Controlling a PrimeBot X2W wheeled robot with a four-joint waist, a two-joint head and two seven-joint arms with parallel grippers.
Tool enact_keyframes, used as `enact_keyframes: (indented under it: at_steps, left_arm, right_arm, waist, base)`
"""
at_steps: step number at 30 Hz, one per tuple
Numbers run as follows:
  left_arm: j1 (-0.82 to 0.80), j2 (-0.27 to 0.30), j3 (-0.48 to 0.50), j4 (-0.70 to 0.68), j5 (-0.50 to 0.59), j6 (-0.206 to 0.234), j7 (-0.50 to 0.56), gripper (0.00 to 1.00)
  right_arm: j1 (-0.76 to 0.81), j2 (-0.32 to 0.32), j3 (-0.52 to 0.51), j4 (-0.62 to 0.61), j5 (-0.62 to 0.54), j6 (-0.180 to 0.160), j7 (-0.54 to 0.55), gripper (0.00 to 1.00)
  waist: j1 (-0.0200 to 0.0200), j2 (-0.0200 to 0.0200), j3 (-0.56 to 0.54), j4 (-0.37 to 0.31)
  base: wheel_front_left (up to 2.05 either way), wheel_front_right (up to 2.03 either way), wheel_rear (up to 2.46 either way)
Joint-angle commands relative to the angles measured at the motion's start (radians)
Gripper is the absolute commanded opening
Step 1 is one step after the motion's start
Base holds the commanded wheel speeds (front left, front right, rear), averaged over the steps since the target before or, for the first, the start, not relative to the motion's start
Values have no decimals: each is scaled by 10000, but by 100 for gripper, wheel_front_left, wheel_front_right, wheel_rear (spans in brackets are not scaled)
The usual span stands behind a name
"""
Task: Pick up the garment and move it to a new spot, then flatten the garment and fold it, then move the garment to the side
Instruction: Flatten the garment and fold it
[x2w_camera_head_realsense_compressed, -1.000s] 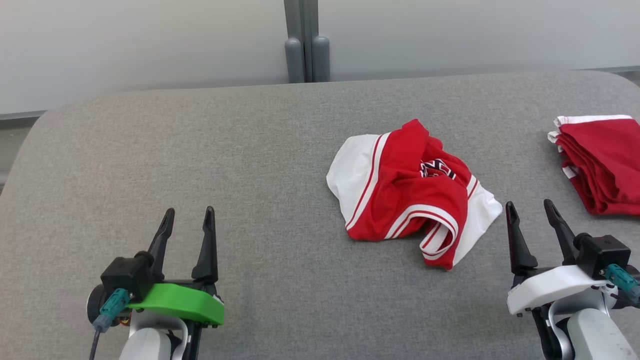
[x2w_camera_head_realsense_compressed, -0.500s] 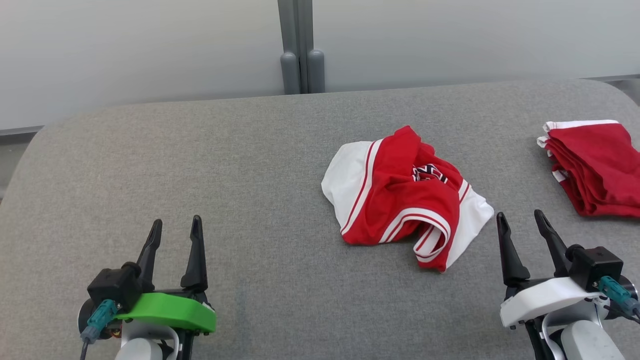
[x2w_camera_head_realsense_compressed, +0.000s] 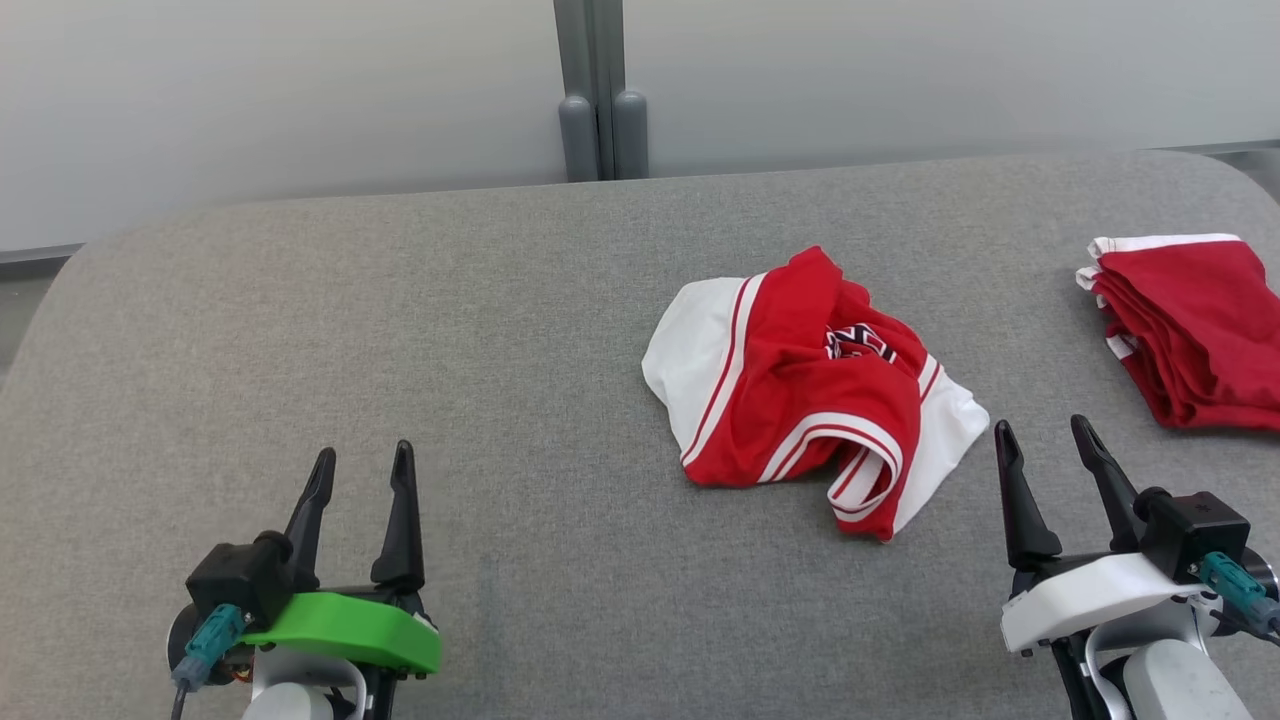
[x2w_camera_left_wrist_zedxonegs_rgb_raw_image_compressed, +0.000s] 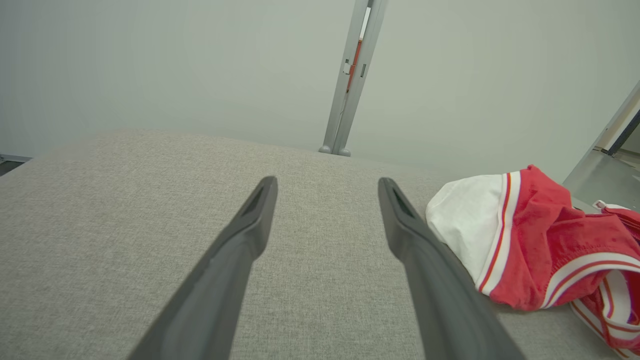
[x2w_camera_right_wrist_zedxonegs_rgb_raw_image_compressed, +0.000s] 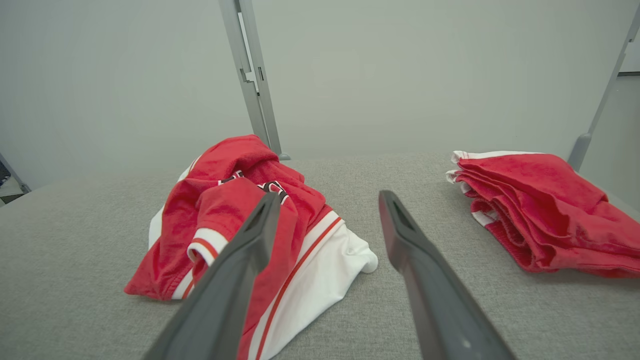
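Still crumpled, the garment (x2w_camera_head_realsense_compressed: 800, 400) lies exactly where it was.

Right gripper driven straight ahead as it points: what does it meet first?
Right gripper likely meets bare table between crumpled garment and folded stack; its inner finger may graze the garment's white corner.

- You have the crumpled garment (x2w_camera_head_realsense_compressed: 800, 390) lying on the padded table (x2w_camera_head_realsense_compressed: 400, 330), right of centre.
- A folded stack (x2w_camera_head_realsense_compressed: 1190, 325) sits at the table's right edge, apart from the garment.
- Your left gripper (x2w_camera_head_realsense_compressed: 364, 452) is at the near left, well apart from the garment.
- Your right gripper (x2w_camera_head_realsense_compressed: 1042, 425) is just beside the garment's near right corner.
- An upright post (x2w_camera_head_realsense_compressed: 595, 120) stands behind the table's far edge.
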Motion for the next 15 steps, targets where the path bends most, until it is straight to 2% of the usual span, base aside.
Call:
enact_keyframes:
  at_steps: [1, 7, 15]
  left_arm:
    - [-114, 17, -54, -69, -18, -48, 0, 100]
    - [-543, 15, -828, -194, -247, -48, 0, 100]
    - [-1618, 93, -3964, 700, -1518, -47, 45, 100]
  right_arm:
    - [26, -5, 1, -43, -25, -16, -29, 100]
    - [-143, -44, 27, -125, -74, -16, -29, 100]
    - [-483, 73, 250, -138, -123, -17, -28, 100]
  waist:
    - [0, 0, 32, -20]
    - [0, 0, 282, -292]
    - [0, 0, 808, -1419]
  base:
    - [0, 0, 0]
    - [0, 0, 0]
    - [0, 0, 0]
